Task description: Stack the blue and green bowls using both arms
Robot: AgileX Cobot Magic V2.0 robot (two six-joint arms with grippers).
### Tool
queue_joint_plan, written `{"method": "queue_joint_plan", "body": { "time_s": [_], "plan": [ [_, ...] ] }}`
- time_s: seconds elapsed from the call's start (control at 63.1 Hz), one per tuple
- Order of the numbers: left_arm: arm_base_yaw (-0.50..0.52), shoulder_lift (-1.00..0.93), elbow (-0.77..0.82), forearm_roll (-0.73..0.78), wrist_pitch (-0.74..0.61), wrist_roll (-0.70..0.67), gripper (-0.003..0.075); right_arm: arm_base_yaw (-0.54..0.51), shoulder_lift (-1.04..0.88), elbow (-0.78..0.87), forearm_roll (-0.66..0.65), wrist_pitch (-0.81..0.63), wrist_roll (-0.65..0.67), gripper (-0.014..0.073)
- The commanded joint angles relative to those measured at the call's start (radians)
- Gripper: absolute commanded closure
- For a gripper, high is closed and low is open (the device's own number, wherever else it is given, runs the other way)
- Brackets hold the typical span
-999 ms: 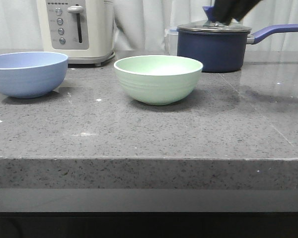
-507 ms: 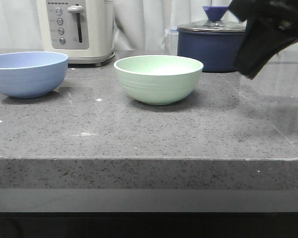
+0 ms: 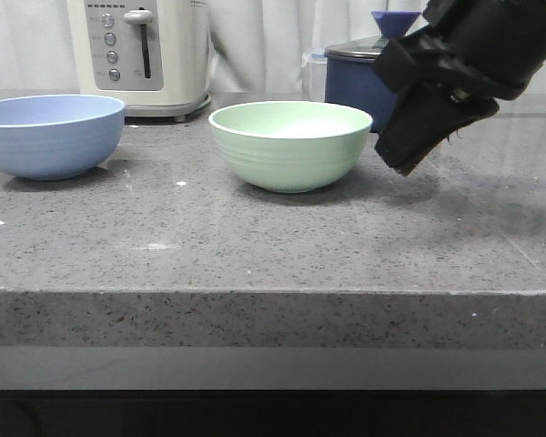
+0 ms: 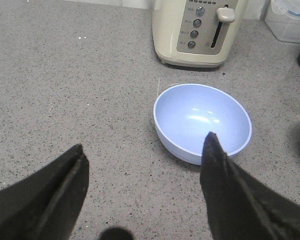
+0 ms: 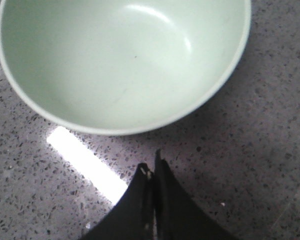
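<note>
Nothing is stacked yet on my worktop point(image 3: 255, 246): the green bowl point(image 3: 290, 144) sits empty, the blue bowl point(image 3: 50, 134) well to its left. My right end effector point(image 3: 402, 162) hangs pinched together just right of the green bowl; my left end effector point(image 4: 145, 170) hovers spread wide near the blue bowl, holding nothing.

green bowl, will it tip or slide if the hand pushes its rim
The green bowl stands on a small foot under wide walls, so a rim push would probably rock it. The counter looks polished, so it may slide. It looks rigid and light, being matte and empty.
</note>
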Motion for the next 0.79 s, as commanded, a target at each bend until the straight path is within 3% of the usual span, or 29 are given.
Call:
{"method": "queue_joint_plan", "body": {
  "time_s": [0.0, 0.777],
  "plan": [
    [0.000, 0.009, -0.025, -0.009, -0.078, -0.002, 0.0247, 0.000, -0.023, -0.029, 0.026, -0.066, -0.016, 0.0657],
    [0.000, 0.060, -0.049, -0.014, -0.043, 0.012, 0.0247, 0.000, -0.023, -0.029, 0.027, -0.083, -0.016, 0.0657]
  ]
}}
